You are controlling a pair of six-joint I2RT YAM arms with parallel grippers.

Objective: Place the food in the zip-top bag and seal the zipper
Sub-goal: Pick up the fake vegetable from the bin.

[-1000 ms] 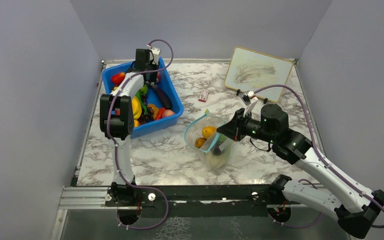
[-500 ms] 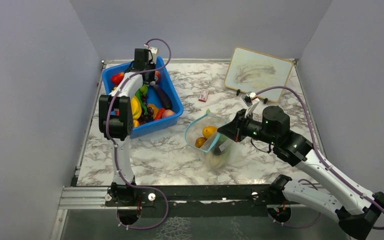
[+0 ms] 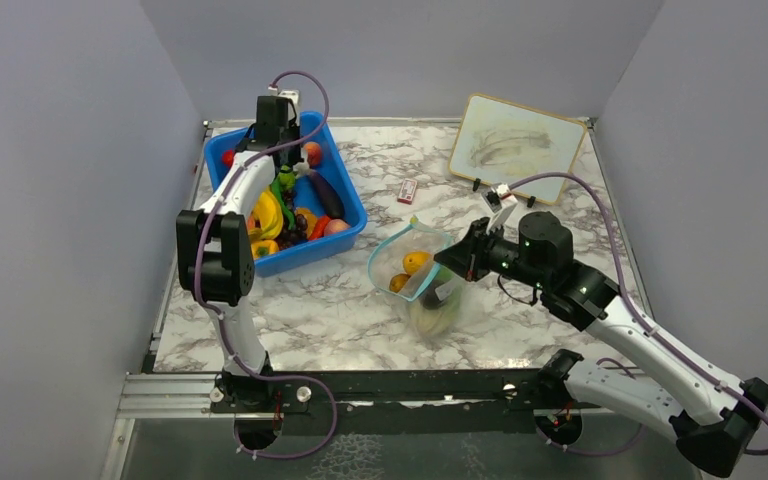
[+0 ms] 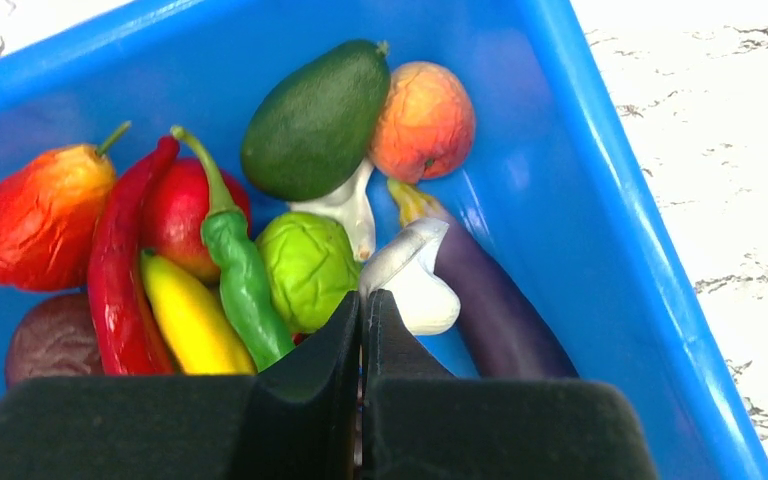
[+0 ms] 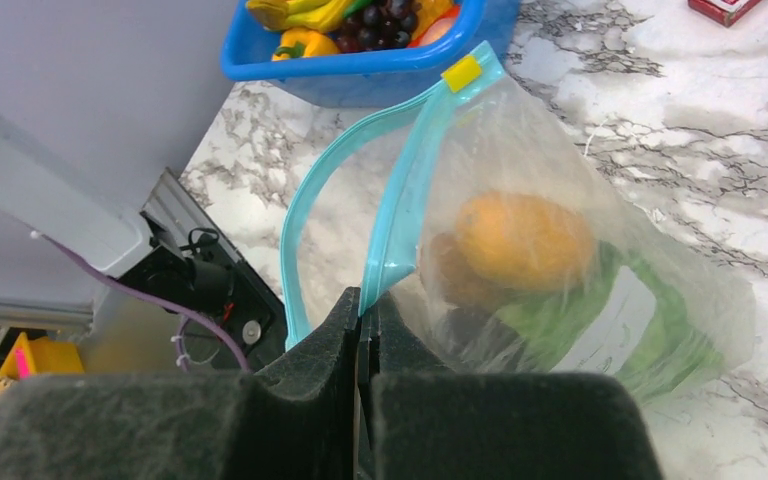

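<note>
Since a second ago our left arm [image 3: 238, 190] has swung further over the blue bin [image 3: 344, 172], upper left, and the left jaws have shut on the stem of the white garlic beside the eggplant [image 4: 500, 310], so we may lift the garlic, while the right jaws pinching the zip-top bag [image 3: 430, 305] at centre could slip off its zipper [image 5: 400, 200].

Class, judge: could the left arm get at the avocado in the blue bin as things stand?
Probably yes. The left gripper hangs over the blue bin, and the avocado lies on top of the other pieces, uncovered. The jaws are shut, so they would need to open first.
</note>
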